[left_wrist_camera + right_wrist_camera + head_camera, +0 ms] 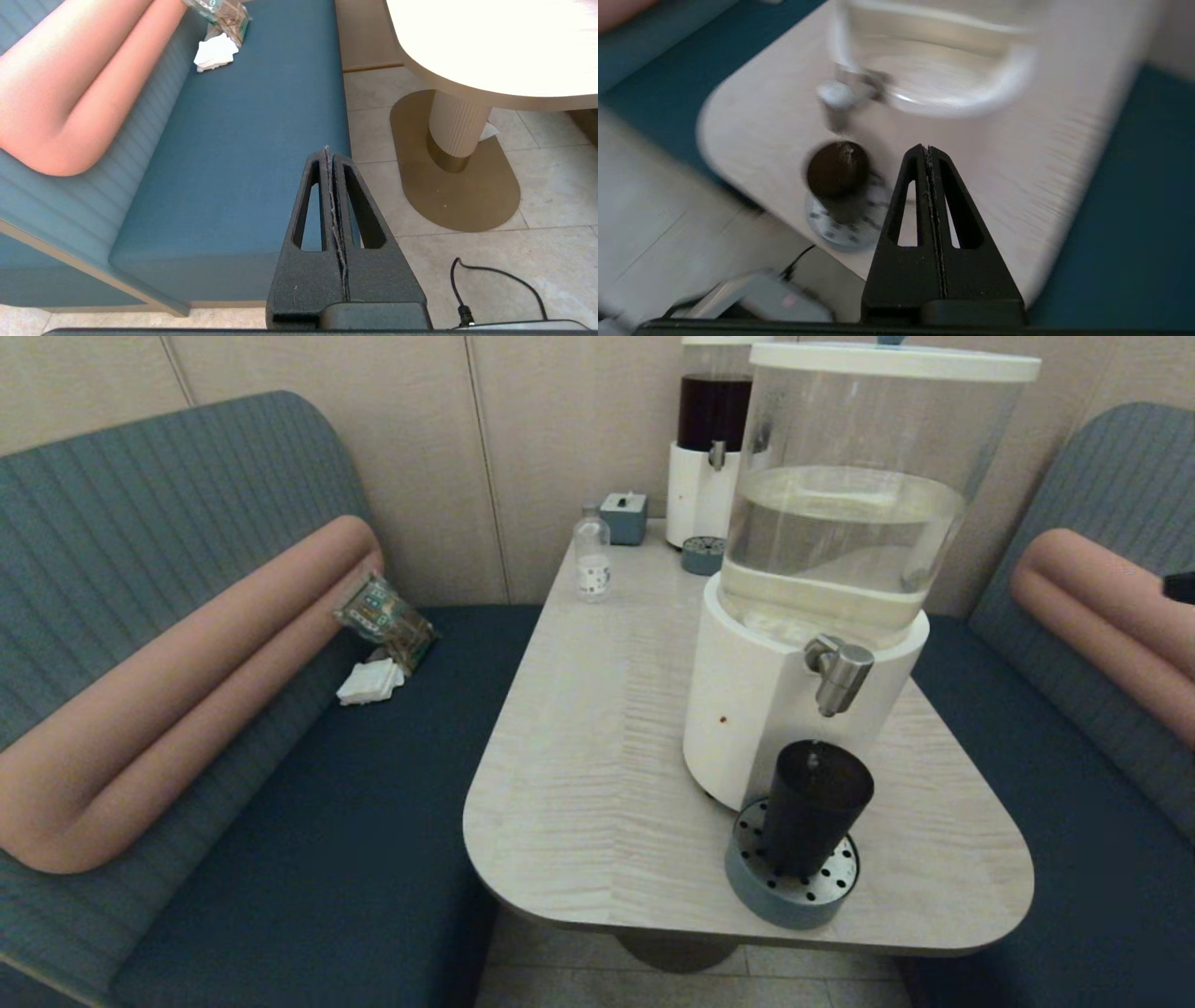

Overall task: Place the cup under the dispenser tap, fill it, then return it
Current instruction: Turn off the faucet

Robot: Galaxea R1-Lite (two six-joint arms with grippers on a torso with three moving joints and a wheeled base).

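The right pincer (929,154) hangs in front of the table (597,784), fingers pressed together, empty. At its ten o'clock the cup (837,170) stands upright on the drip tray (789,891), directly under the dispenser tap (840,672). The left pincer (329,156), closed and empty, is parked over the floor.

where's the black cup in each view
Head view: cup stands on the round drip tray under the steel tap, near the table's front edge.
Left wrist view: not in it.
Right wrist view: cup seen from above, beside the shut tool.
Shared landmark: the drip tray.
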